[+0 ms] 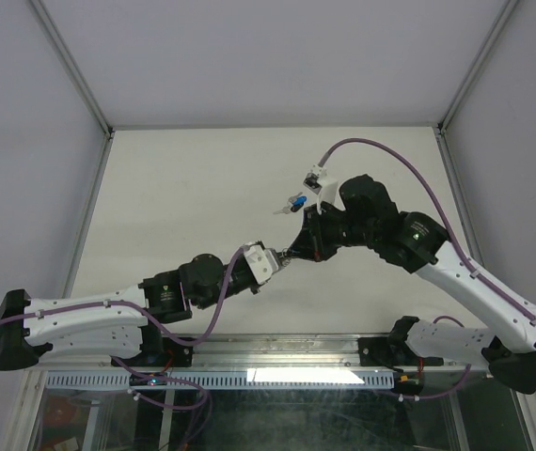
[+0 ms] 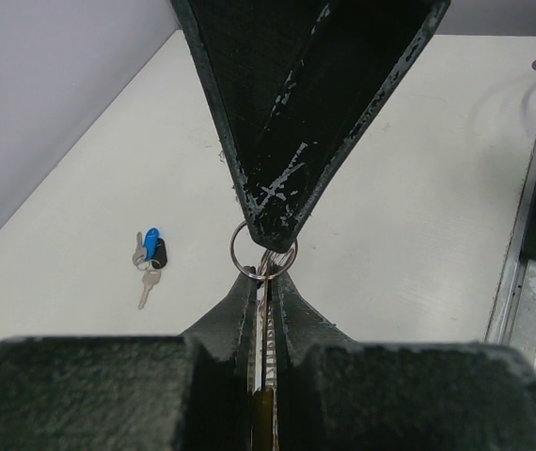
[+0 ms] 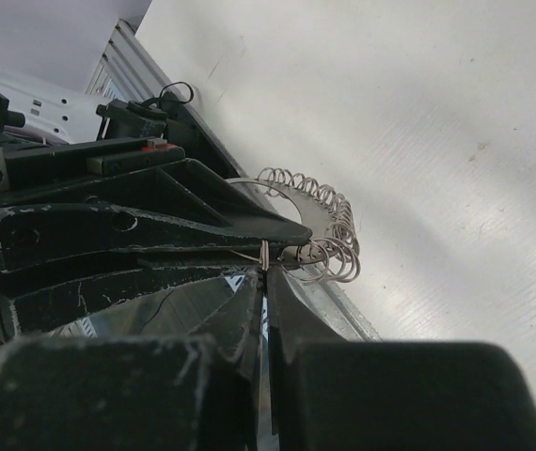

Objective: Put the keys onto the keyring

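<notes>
From above, the left claw (image 1: 278,264) and the right claw (image 1: 295,250) are seen meeting tip to tip over the table (image 1: 183,188), both pressed together. What is pinched between them is too small to be made out there. The keys (image 1: 296,201), one blue-headed, are lying on the table just beyond the right claw, touched by neither. In the left wrist view, the left claw (image 2: 264,282) is closed on the keyring (image 2: 236,258): a silver loop protrudes from its tips, and a yellow stretch is glimpsed deep between its fingers. The loop's far edge is met by the tip of the right claw (image 2: 270,224), which is pointed straight at the left claw. The keys (image 2: 149,252) are seen ahead and to the left of the left claw, well apart from it. In the right wrist view, the right claw (image 3: 266,282) is shut on a thin wire of the keyring (image 3: 332,235), whose ribbed coils are fanned out just beyond its tips, to the right. The left claw (image 3: 291,230) is laid across from the left, its tip at the coils.
</notes>
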Robot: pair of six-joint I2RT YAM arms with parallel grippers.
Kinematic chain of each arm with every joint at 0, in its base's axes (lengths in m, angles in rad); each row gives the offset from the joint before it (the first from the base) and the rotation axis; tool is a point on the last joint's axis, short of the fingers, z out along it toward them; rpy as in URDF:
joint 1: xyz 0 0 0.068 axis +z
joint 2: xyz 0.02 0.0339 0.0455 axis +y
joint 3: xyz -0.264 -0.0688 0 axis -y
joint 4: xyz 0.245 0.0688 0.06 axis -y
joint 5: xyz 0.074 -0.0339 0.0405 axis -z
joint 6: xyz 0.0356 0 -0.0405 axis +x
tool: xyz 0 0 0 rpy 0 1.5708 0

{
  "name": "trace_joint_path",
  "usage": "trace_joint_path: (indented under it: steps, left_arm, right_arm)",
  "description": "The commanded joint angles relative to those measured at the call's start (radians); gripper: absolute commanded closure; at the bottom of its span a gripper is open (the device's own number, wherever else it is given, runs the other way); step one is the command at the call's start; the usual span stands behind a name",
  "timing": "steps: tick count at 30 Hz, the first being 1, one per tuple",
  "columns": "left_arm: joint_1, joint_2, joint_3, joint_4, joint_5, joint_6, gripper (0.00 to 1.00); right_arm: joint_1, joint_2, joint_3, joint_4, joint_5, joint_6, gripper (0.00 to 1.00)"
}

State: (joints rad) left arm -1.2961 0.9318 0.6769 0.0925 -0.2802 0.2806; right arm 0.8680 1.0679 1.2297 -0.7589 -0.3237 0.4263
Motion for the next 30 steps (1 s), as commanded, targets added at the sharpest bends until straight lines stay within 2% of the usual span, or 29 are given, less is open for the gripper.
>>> trace_joint_path:
  steps: [1, 9, 14, 17, 19, 22, 26, 28, 30]
  left_arm:
    - [-0.005, -0.004, 0.049, -0.003, 0.058, 0.023, 1.00]
    - [-0.006, 0.003, 0.059, -0.019, 0.060, 0.014, 1.00]
    - [-0.005, 0.018, 0.083, -0.039, 0.059, -0.036, 1.00]
    - [-0.005, 0.028, 0.096, -0.050, 0.028, -0.081, 1.00]
    - [-0.005, 0.033, 0.107, -0.067, 0.012, -0.111, 1.00]
    - [-0.005, 0.024, 0.106, -0.071, -0.035, -0.171, 1.00]
    - [-0.005, -0.005, 0.093, -0.061, -0.178, -0.239, 1.00]
    - [0.009, -0.023, 0.083, -0.050, -0.215, -0.254, 1.00]
    - [0.050, -0.035, 0.085, -0.052, -0.192, -0.269, 1.00]
  right_arm:
    - [-0.036, 0.004, 0.059, 0.025, -0.094, -0.032, 1.00]
    - [-0.079, 0.017, 0.092, -0.018, -0.162, -0.069, 1.00]
    - [-0.084, -0.003, 0.111, -0.001, -0.126, -0.070, 1.00]
    - [-0.083, -0.039, 0.106, 0.052, -0.090, -0.061, 0.72]
    - [-0.083, -0.069, 0.086, 0.114, -0.066, -0.031, 0.64]
    - [-0.084, -0.109, 0.033, 0.227, -0.010, 0.028, 0.58]
    - [-0.071, -0.164, -0.067, 0.361, 0.113, 0.137, 0.56]
    - [-0.022, -0.173, -0.102, 0.391, 0.231, 0.159, 0.54]
    - [0.065, -0.171, -0.135, 0.428, 0.387, 0.171, 0.53]
